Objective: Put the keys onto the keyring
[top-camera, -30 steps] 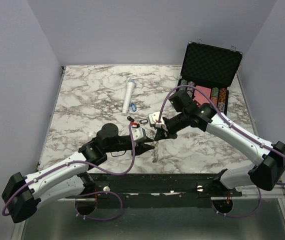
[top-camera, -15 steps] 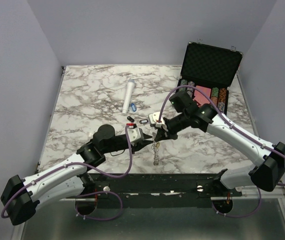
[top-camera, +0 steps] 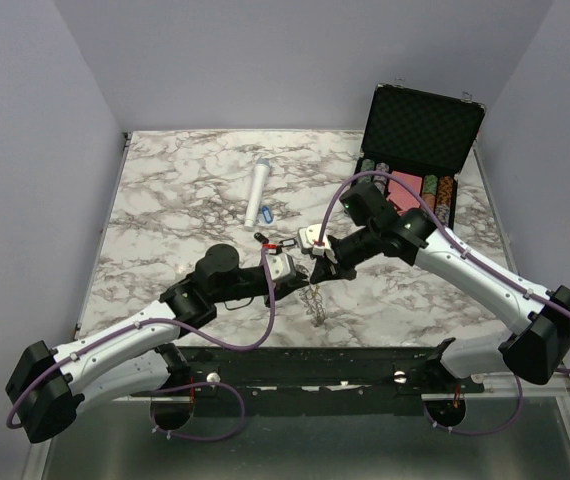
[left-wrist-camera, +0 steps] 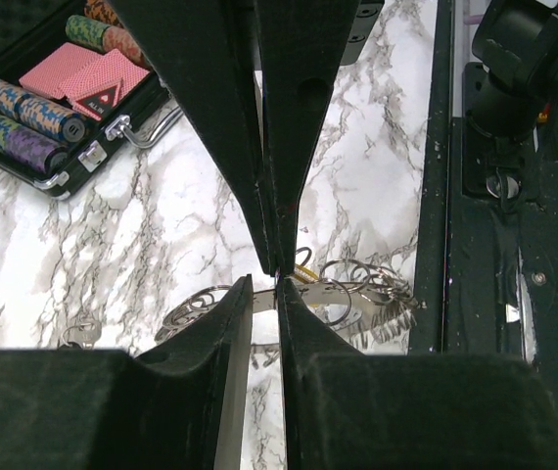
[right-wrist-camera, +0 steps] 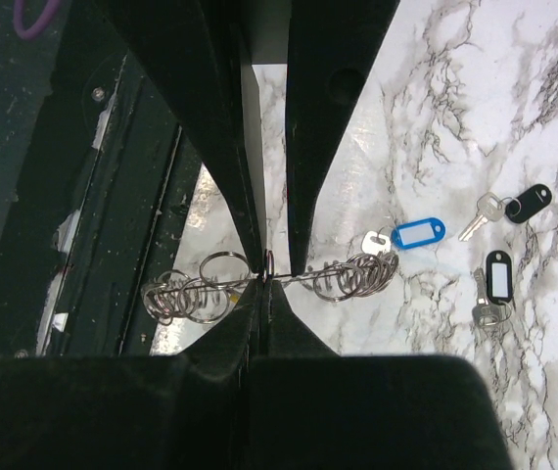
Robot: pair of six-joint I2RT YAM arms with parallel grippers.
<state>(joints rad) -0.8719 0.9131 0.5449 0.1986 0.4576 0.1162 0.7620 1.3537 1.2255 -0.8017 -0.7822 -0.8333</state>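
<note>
The keyring (top-camera: 315,297), a silvery band strung with many small rings, hangs above the table near the front edge. My right gripper (top-camera: 312,268) is shut on it at its top; in the right wrist view (right-wrist-camera: 264,279) its tips pinch the wire of the keyring (right-wrist-camera: 357,276). My left gripper (top-camera: 293,272) is right beside it, its jaws only narrowly apart, tips (left-wrist-camera: 265,294) at the keyring's band (left-wrist-camera: 357,294). A yellowish tag (left-wrist-camera: 305,275) shows on the ring. Loose keys lie on the table: a blue tag (right-wrist-camera: 416,233), a black tag (right-wrist-camera: 529,203) and a black tag with a white label (right-wrist-camera: 497,277).
A white cylinder (top-camera: 257,193) lies at mid-table with another blue tag (top-camera: 267,212) beside it. An open black case (top-camera: 420,150) with poker chips and cards stands at the back right. The table's dark front rail (top-camera: 315,362) is just below the hanging ring.
My left gripper has narrowed its jaws, closing on the top of the hanging keyring. The right gripper has kept hold of the ring, almost still.
</note>
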